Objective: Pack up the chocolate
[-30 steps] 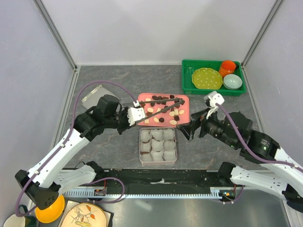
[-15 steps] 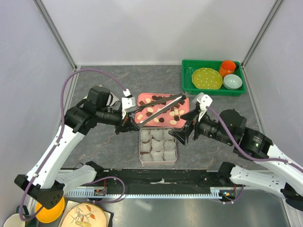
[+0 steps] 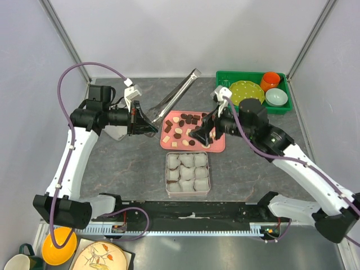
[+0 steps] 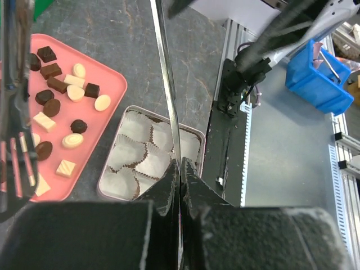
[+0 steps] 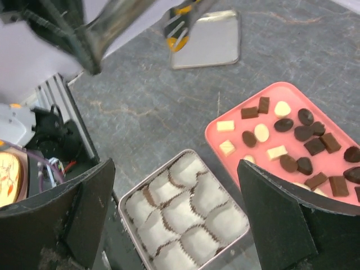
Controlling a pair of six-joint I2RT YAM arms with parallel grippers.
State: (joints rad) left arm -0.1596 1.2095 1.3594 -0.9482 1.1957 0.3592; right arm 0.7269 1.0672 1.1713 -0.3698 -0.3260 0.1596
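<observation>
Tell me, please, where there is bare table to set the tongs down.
Bare table lies left of the tin, and again right of it. Crowded: the pink tray of chocolate under the right gripper, and the green bin.

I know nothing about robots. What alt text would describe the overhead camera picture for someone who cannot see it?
Seen from above, the left tool grips metal tongs, while the open right tool hovers over a pink tray of dark and cream chocolates. Nearer the arms sits a tin of empty white paper cups.
</observation>
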